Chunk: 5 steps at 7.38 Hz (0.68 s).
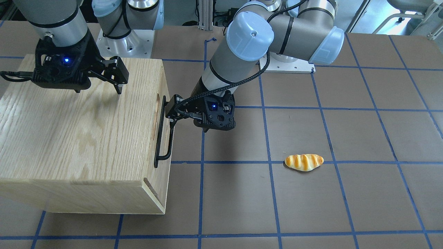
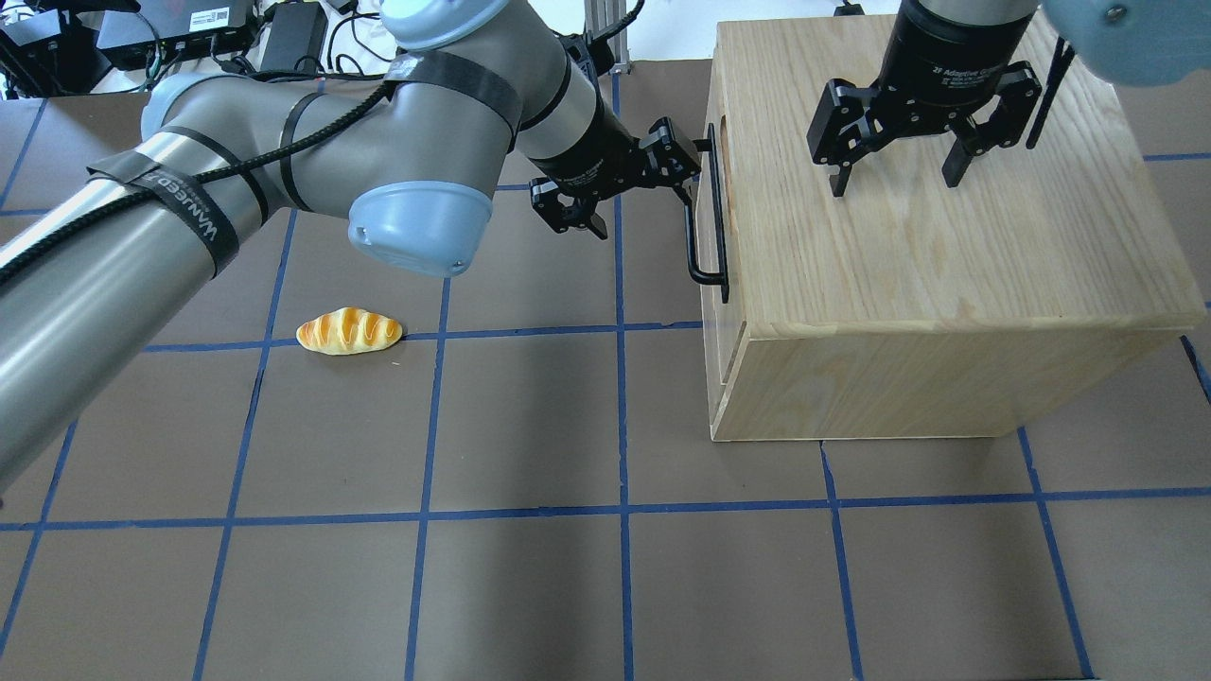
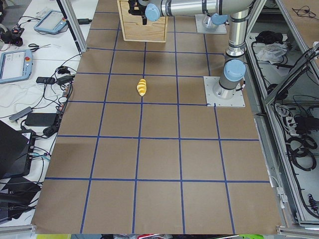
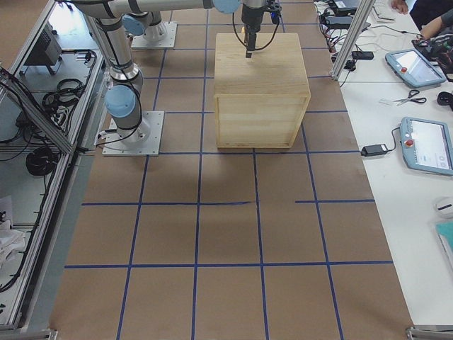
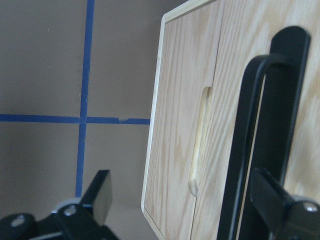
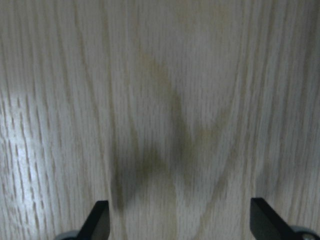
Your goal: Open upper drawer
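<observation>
The upper drawer (image 1: 164, 79) is pushed in flush with the front of the oak cabinet (image 2: 946, 246). Its long black bar handle (image 2: 711, 218) also shows in the front-facing view (image 1: 160, 138) and, close up, in the left wrist view (image 5: 250, 150). My left gripper (image 2: 639, 203) is open at the handle's far end. One finger (image 5: 280, 210) sits right beside the bar and the other finger (image 5: 100, 192) is well away from it. My right gripper (image 2: 894, 175) is open and empty just above the cabinet top, as the right wrist view shows.
A toy bread roll (image 2: 349, 331) lies on the brown table on a blue grid line, to the left of the cabinet. A second drawer front with a slot cutout (image 5: 200, 140) sits below the handle.
</observation>
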{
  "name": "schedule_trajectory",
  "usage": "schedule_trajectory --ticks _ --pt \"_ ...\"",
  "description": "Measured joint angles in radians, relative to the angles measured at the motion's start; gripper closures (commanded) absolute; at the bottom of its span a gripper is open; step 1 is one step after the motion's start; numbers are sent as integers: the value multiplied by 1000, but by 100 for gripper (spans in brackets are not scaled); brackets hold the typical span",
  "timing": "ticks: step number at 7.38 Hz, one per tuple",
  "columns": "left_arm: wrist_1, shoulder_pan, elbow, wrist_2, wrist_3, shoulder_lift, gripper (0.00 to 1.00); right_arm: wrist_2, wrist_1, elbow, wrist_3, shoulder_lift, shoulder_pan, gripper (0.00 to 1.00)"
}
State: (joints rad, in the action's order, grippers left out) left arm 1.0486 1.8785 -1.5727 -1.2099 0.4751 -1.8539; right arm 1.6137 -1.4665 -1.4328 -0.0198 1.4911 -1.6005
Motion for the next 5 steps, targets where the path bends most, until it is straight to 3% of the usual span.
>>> schedule_trajectory --ticks 5 --pt "-3 11 2 0 1 -21 0 0 0 0 0 0 0 0"
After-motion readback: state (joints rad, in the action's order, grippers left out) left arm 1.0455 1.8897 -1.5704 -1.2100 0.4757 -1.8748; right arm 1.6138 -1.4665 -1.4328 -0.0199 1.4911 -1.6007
